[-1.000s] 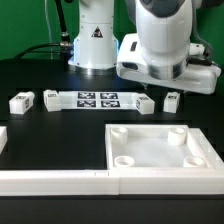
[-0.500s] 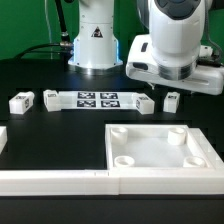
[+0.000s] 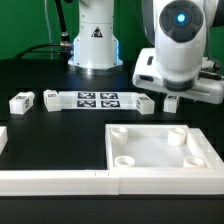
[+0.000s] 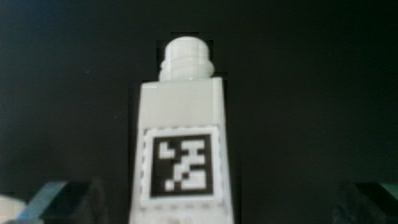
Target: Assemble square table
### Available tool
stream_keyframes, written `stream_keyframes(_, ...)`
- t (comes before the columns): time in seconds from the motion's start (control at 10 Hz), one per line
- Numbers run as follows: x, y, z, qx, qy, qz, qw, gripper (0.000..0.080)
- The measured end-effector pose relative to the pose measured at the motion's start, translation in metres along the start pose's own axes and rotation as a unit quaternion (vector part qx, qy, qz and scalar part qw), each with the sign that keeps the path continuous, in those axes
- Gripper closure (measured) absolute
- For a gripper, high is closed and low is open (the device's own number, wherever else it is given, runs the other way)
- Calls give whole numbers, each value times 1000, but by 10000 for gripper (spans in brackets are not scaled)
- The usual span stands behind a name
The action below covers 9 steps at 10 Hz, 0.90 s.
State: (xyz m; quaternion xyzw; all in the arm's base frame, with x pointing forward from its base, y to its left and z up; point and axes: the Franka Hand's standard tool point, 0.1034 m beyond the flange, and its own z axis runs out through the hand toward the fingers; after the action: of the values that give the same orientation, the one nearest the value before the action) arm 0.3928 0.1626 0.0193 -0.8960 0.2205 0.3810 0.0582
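The gripper (image 4: 208, 203) is open and holds nothing. Its fingertips (image 4: 50, 200) stand wide apart on either side of the rightmost leg (image 4: 178, 115), which lies flat on the black table with its tag up and its screw peg pointing away from the camera. Over the last second the arm has slid toward the exterior view's right, from above the end of the marker board (image 3: 97, 99) to directly over this leg. I take that as lining up for a pick, with the descent and the closing still to come.

From the exterior view's left, a first leg (image 3: 21, 101) lies alone. A second leg (image 3: 52, 98) sits just beside the marker board, and a third leg (image 3: 143, 103) lies at the board's other end. The rightmost leg is partly hidden under the arm. In front of it lies the square tabletop (image 3: 155, 147). All four of its corner sockets are empty, so no leg is fitted and the assembly is at an early stage.
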Motion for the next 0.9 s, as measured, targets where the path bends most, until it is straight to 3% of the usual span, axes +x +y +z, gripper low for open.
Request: stream_keyframes(0.9, 1, 3, 9, 2, -16, 7, 1000, 151)
